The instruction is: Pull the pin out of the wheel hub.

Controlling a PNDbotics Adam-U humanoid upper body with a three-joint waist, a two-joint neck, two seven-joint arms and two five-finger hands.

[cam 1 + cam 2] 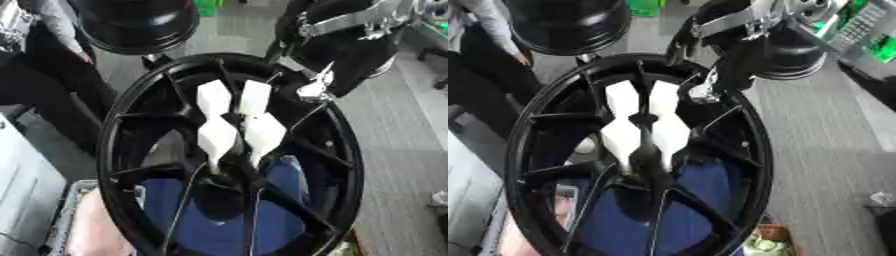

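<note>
Across most of both views a black wheel hub [232, 155] is standing nearly upright and tilted, its spoked face turned toward the camera, rim filling the frame from the top centre down past the bottom edge. No desk is showing under it; a blue surface [289, 220] is visible through the lower spokes and grey floor is lying to the right.

At the hub's centre, four white elongated pieces [229, 122] are clustering around the middle, long axes running roughly up-down along the hub face. Whether one of these is the pin, I cannot tell; no separate pin is distinguishable.

Right robot hand [317, 89] is coming in from the upper right corner, sitting at the upper right of the rim, above and to the right of the white pieces. Finger posture is not resolvable. Left robot hand is partly showing at the upper left corner of the left eye view.

Judgement: the right arm is nearer; the reach would run down-left toward the hub centre.
</note>
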